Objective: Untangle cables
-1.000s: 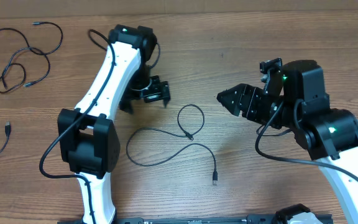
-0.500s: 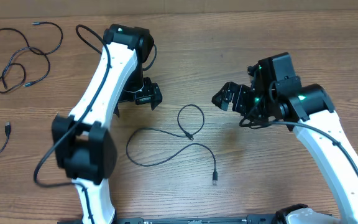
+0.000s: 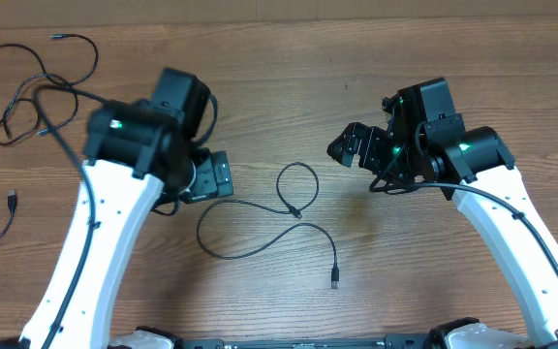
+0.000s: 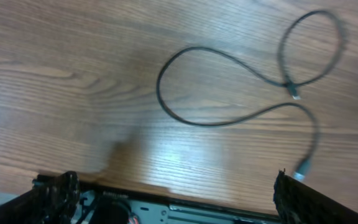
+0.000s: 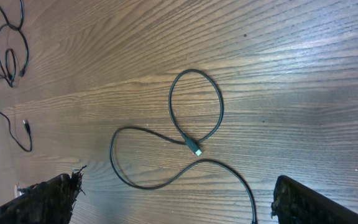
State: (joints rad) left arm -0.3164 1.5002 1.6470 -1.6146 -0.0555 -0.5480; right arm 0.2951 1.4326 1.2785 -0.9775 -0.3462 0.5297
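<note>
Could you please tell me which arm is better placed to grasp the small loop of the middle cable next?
Probably the right: the right claw, open, points toward the small loop of the middle cable, centred in its wrist view. The left claw, also open, hovers nearer the large loop.

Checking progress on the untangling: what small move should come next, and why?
Probably lower the right claw toward the plug at the base of the small loop in the middle cable. That claw is open and empty, and the cable lies in loose loops in its wrist view.
</note>
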